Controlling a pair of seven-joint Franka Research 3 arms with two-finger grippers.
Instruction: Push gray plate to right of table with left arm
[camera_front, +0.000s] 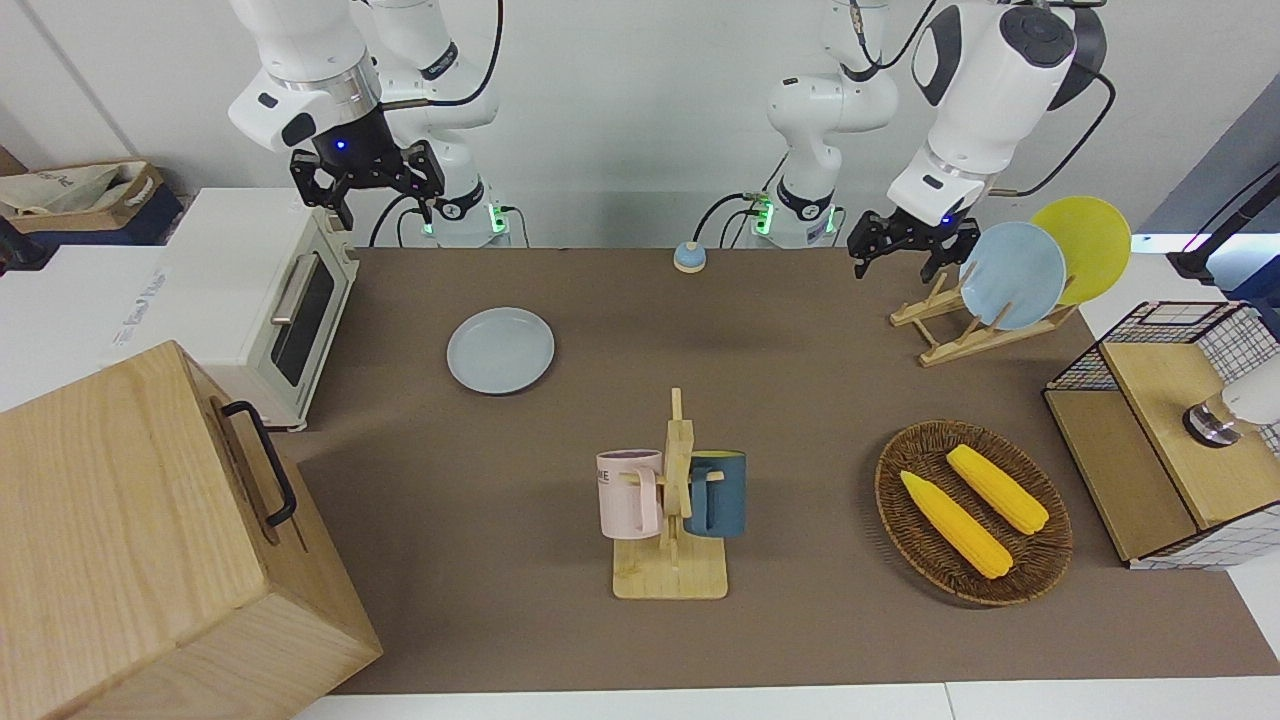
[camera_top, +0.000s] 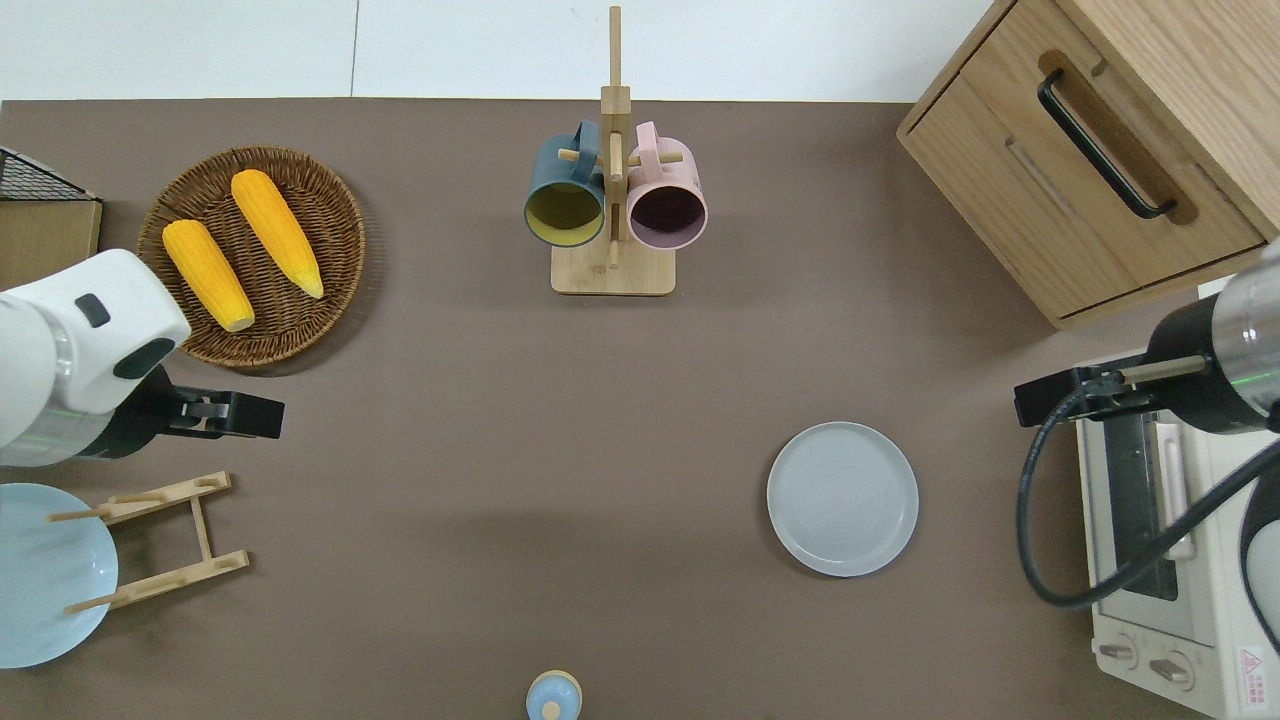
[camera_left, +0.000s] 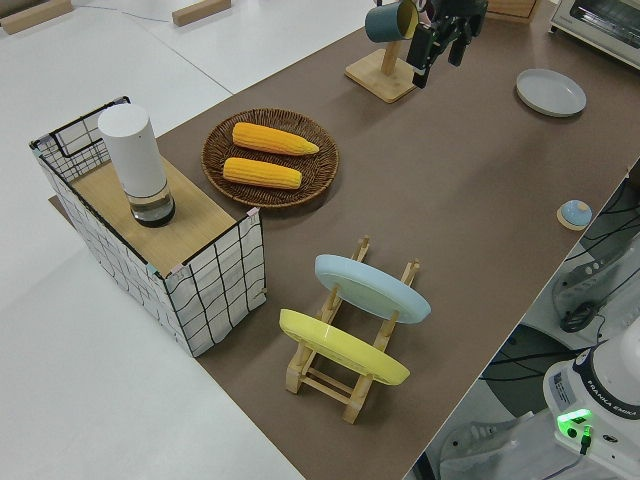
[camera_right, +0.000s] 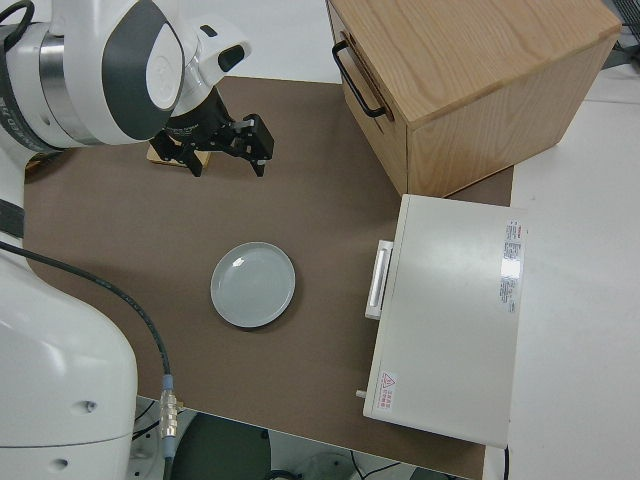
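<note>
The gray plate (camera_front: 500, 350) lies flat on the brown table (camera_front: 800, 380), near the toaster oven toward the right arm's end; it also shows in the overhead view (camera_top: 842, 498) and the right side view (camera_right: 253, 285). My left gripper (camera_front: 898, 262) is open and empty, up in the air. In the overhead view the left gripper (camera_top: 240, 415) is over the table between the corn basket and the plate rack, far from the gray plate. My right gripper (camera_front: 365, 195) is open and parked.
A two-mug rack (camera_front: 672, 500) stands mid-table. A wicker basket with two corn cobs (camera_front: 972, 510), a rack with a sky-blue and a yellow plate (camera_front: 1010, 280) and a wire box (camera_front: 1170, 430) are at the left arm's end. A toaster oven (camera_front: 260, 300) and a wooden cabinet (camera_front: 150, 540) are at the right arm's end.
</note>
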